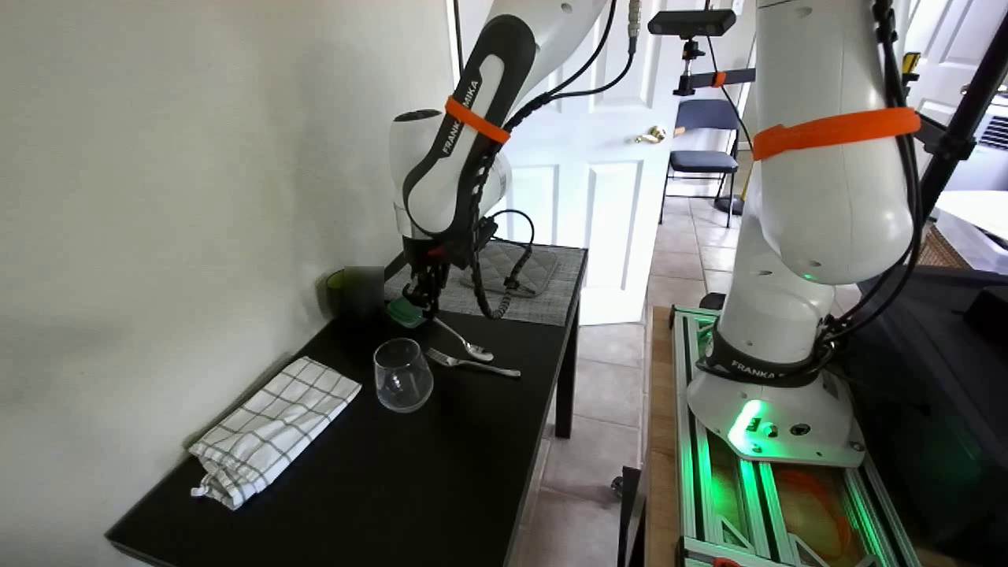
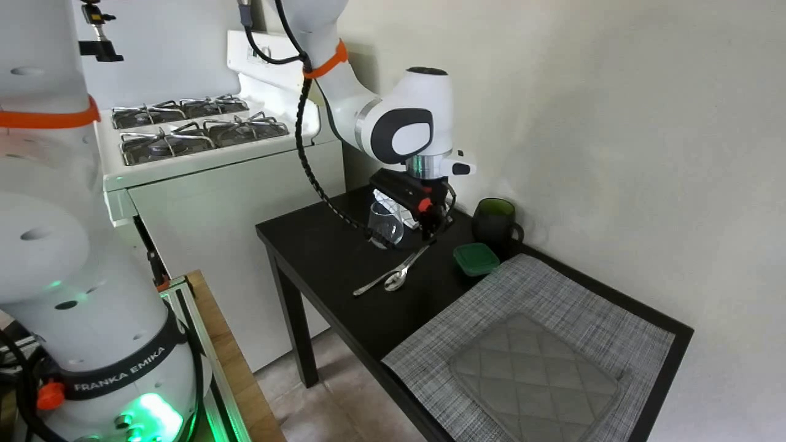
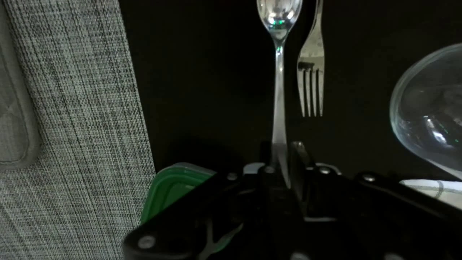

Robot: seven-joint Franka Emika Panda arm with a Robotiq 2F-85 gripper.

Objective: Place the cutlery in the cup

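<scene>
1. one spoon (image 3: 279, 83): polished silver, oval bowl catching green glints, narrow neck, long smooth handle; bowl just beside the fork (image 3: 312, 56), over the black table (image 1: 441, 472).
2. fork: silver, four straight tines, lying on the table near the clear glass cup (image 1: 403, 378).
3. gripper (image 3: 282, 155): pinching the end of the spoon's handle.

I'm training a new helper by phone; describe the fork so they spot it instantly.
Start from the black table and find the clear glass standing on it. Beside that lies the silver fork, closer to the glass than the spoon is. Four tines set it apart: the spoon ends in a rounded bowl.
</scene>
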